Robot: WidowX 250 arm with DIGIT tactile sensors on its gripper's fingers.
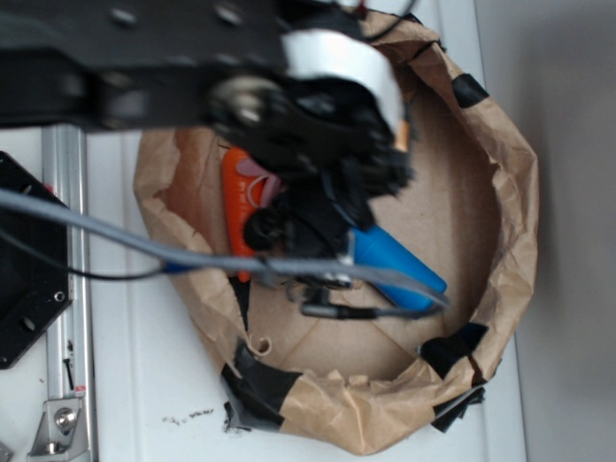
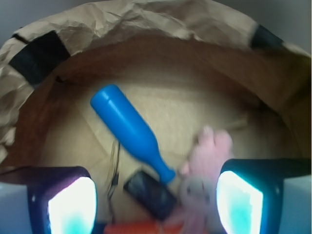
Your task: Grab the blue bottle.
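Note:
The blue bottle (image 2: 127, 127) lies on its side on the floor of a brown paper basket, neck pointing toward my gripper. In the exterior view the blue bottle (image 1: 399, 268) shows partly under the arm. My gripper (image 2: 156, 204) is open, its two lit pads (image 2: 73, 207) wide apart, hovering above the bottle's neck end with nothing between them. In the exterior view the gripper (image 1: 322, 226) is blurred and hangs over the basket's middle.
A pink soft toy (image 2: 207, 168), a dark flat object (image 2: 148, 192) and an orange package (image 1: 241, 197) lie near the bottle's neck. The taped paper basket wall (image 2: 146, 24) rings everything. A grey cable (image 1: 115, 236) crosses the left side. A metal rail (image 1: 67, 289) stands left.

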